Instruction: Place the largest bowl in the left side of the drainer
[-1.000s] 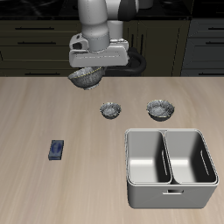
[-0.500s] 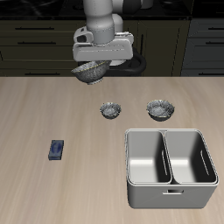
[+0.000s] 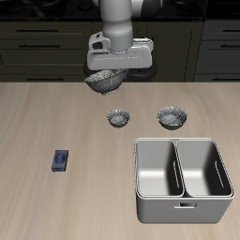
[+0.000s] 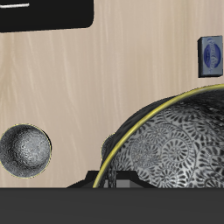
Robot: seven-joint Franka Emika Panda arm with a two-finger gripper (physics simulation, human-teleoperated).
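The largest bowl (image 3: 104, 82), grey-silver with a dark speckled pattern, hangs in the air above the back of the table, tilted, with my gripper (image 3: 111, 71) shut on its rim. In the wrist view the bowl (image 4: 171, 144) fills much of the picture, its patterned inside and yellowish rim showing close up. The drainer (image 3: 183, 178), a light-grey two-compartment basin, stands near the table's front edge, well away from the held bowl. My fingertips are hidden behind the bowl.
Two smaller speckled bowls sit on the table behind the drainer: the smallest bowl (image 3: 117, 118) and the mid-sized bowl (image 3: 172, 117); one of them (image 4: 25, 150) shows in the wrist view. A small blue object (image 3: 61, 160) lies apart on the wood; it (image 4: 211, 53) also appears in the wrist view.
The gripper has carried the held bowl sideways above the table's back, toward the drainer's side. Nothing on the table has moved.
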